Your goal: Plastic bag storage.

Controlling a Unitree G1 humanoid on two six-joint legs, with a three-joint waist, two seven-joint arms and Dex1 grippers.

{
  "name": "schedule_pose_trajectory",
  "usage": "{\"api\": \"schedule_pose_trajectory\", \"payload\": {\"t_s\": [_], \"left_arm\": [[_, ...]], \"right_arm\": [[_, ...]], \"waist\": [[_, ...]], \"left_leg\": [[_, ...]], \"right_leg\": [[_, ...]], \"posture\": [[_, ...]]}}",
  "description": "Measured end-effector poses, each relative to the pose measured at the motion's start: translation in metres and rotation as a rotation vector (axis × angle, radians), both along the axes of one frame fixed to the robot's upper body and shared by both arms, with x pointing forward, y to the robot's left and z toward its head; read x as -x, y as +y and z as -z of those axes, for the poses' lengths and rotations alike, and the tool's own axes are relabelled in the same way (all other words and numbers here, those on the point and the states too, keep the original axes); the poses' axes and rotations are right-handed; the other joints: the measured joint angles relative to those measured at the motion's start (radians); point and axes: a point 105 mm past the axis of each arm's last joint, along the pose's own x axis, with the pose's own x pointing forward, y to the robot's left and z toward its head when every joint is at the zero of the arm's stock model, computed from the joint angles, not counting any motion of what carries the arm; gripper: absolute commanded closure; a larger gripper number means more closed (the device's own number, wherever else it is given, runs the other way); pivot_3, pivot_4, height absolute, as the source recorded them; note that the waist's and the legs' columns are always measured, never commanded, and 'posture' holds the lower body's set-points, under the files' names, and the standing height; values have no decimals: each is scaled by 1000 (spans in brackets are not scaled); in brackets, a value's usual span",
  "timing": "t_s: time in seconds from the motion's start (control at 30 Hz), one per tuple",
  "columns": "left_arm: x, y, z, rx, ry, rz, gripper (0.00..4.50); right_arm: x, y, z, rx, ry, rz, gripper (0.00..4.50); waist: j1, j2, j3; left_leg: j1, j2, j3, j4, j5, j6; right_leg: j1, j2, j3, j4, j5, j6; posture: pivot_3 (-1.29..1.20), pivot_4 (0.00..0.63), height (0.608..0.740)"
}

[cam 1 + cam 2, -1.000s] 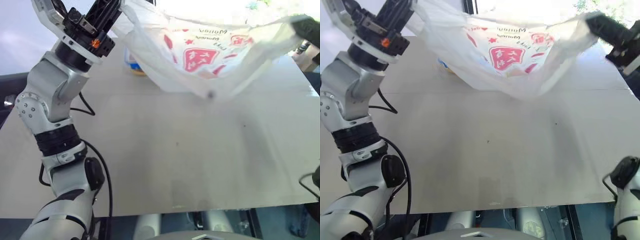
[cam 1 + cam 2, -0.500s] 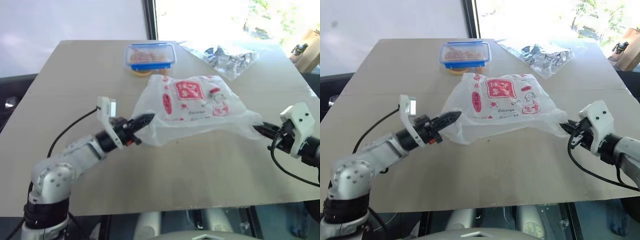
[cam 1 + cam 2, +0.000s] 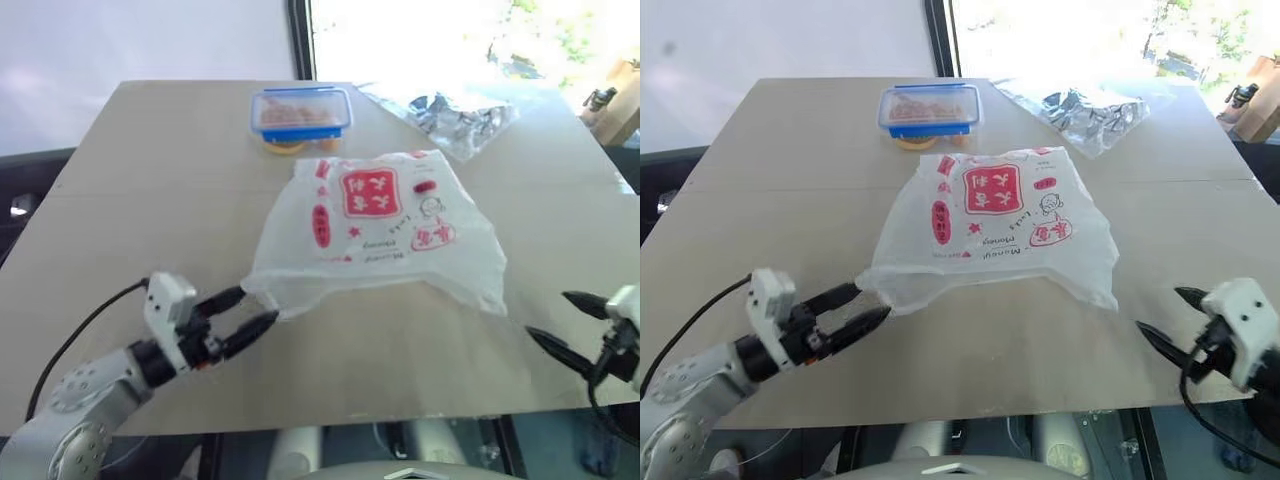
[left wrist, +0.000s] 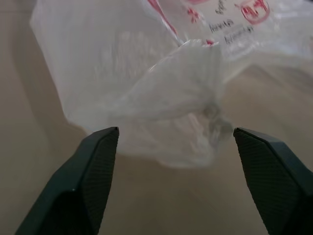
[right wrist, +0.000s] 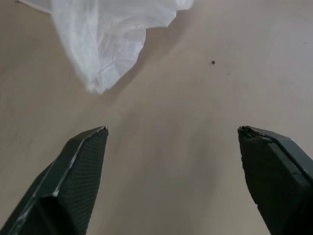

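Note:
The plastic bag [image 3: 380,225], translucent white with red squares and lettering, lies flat and spread out in the middle of the table [image 3: 150,200]. My left gripper [image 3: 260,305] is low over the table at the bag's near left corner. It is open, and the crumpled corner [image 4: 171,98] sits just ahead of the tips, ungripped. My right gripper [image 3: 548,312] is open near the table's front right. It is a short way from the bag's right corner [image 5: 107,39], with bare tabletop between its fingers.
A blue-lidded food container [image 3: 300,112] stands at the back of the table. A clear crinkly bag of dark and silvery items [image 3: 455,112] lies at the back right. The table's front edge [image 3: 400,410] runs just below both grippers.
The bag came down from being held up stretched between both grippers to lying on the table. Both grippers then opened, let go of its corners and drew back toward the front edge.

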Motion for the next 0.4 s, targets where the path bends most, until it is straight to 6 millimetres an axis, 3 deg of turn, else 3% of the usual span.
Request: {"api": "schedule_pose_trajectory", "payload": {"t_s": [0.17, 0.4], "left_arm": [[20, -2, 13, -87, -15, 96, 762], [37, 2, 27, -74, 8, 96, 762]], "right_arm": [[-10, -24, -1, 48, -34, 37, 152], [-30, -32, -12, 87, -81, 13, 152]], "waist": [[2, 0, 0], [2, 0, -1]], "left_leg": [[9, 2, 2, 1, 1, 1], [11, 2, 2, 0, -1, 4]], "right_leg": [[9, -3, 1, 0, -2, -4], [10, -2, 1, -1, -1, -2]], "posture": [[0, 150, 740], [0, 150, 740]]}}
